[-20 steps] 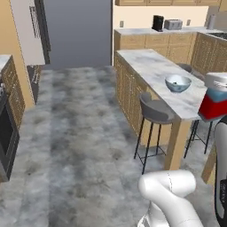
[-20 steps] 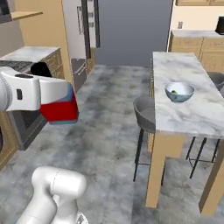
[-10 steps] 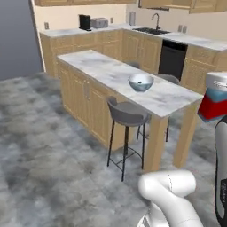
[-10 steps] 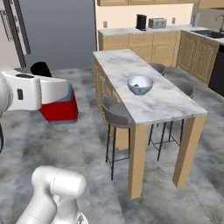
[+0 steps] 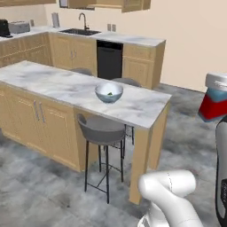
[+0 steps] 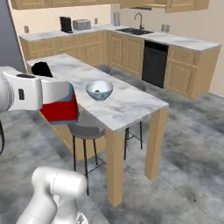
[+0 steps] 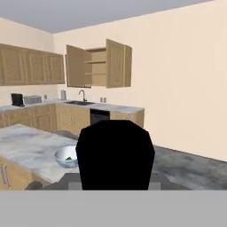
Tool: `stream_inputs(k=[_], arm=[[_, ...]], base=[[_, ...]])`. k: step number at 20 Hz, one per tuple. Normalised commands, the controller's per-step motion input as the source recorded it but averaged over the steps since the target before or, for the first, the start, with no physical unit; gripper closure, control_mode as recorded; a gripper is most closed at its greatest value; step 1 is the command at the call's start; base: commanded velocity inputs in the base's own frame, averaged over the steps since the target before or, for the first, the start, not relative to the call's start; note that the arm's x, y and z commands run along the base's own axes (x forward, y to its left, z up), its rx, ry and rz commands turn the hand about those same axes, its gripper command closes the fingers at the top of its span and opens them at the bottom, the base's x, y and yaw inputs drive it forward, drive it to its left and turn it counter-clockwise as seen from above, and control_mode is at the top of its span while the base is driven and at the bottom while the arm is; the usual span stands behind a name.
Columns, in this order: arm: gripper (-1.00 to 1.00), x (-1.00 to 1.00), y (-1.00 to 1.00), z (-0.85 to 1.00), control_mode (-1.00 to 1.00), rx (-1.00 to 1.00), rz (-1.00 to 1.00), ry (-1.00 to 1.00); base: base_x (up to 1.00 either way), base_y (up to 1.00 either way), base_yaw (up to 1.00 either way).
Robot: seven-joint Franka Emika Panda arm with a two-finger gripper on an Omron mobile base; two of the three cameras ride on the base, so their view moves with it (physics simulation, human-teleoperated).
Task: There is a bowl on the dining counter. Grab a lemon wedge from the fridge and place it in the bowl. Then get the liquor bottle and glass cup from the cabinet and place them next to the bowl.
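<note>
Dining counter (image 5: 66, 86) white-grey veined marble; bowl (image 5: 108, 92) pale blue-grey; cabinet (image 7: 98, 67) light tan wood; dishwasher (image 6: 155, 64) black.

Dining counter (image 5: 66, 86), marble top; bowl (image 5: 109, 92) near its end.

Your white arm rises from the base and folds level. In the hand view your hand (image 7: 115, 177) is hidden behind a black shape, so its jaws cannot be read.

We see a home kitchen: wooden cabinets (image 6: 122, 48), a sink (image 5: 82, 32), a dishwasher (image 6: 155, 63), a toaster (image 6: 82, 24), and bar stools (image 5: 101, 129) at a marble counter (image 6: 127, 105).
</note>
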Motion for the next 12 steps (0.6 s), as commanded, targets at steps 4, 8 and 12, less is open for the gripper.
stream_inputs(k=[4, 8, 12], arm=[[1.0, 0.0, 0.0, 0.0, 1.0, 0.0, 0.0, 0.0], [1.0, 0.0, 0.0, 0.0, 1.0, 0.0, 0.0, 0.0], [1.0, 0.0, 0.0, 0.0, 1.0, 0.0, 0.0, 0.0]], base=[[0.44, 0.75, -0.62], [0.12, 0.89, -0.55], [0.17, 0.89, -0.53]])
